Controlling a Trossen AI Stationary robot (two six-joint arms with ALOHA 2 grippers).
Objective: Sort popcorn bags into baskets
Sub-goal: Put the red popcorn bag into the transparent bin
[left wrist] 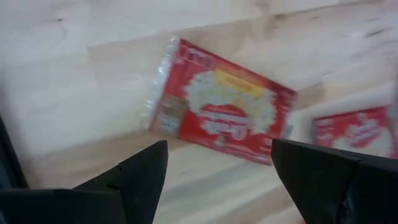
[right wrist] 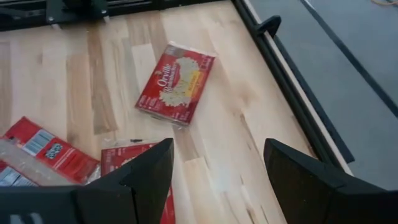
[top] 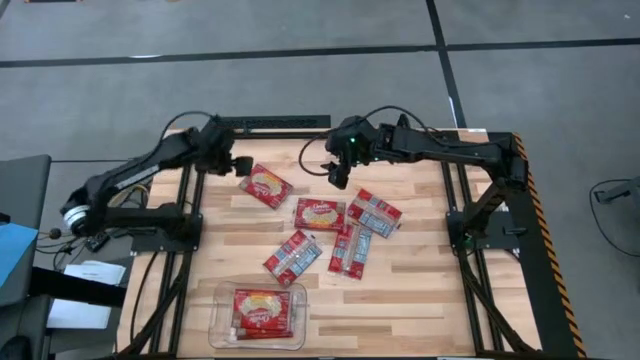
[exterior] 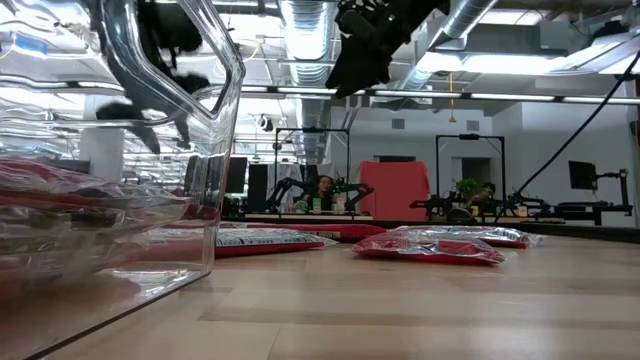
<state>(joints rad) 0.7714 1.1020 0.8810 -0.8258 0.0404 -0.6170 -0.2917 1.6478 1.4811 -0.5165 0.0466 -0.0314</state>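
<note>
A popcorn bag (top: 266, 186) printed with a yellow-cream popcorn picture is seen lying flat on the far left part of the wooden table (top: 420, 290), apart from the others. In the high view its long axis runs diagonally, from far-left to near-right. Just to its left the left gripper (top: 240, 163) is held above the table with its fingers (left wrist: 134, 180) spread and nothing between them; in the left wrist view the same bag (left wrist: 221, 112) is framed just ahead of the gap between those fingers. This arm is judged to be the nearer one, so a short reach forward and down over the bag's narrow width would be called for.

The right gripper (top: 338, 172) hangs to the bag's right, a little farther from it, with fingers likewise spread and empty; the bag (right wrist: 176, 83) is seen well ahead of it in the right wrist view.

A cluster of further bags lies near the middle: one face-up (top: 318, 214), one with a pale panel at the right (top: 374, 212), and two more nearer (top: 292, 257) (top: 349, 248).

At the near left edge stands the clear basket (top: 222, 295), in which at least one bag (top: 262, 309) is already laid. Most of the sorting is judged still undone.
</note>
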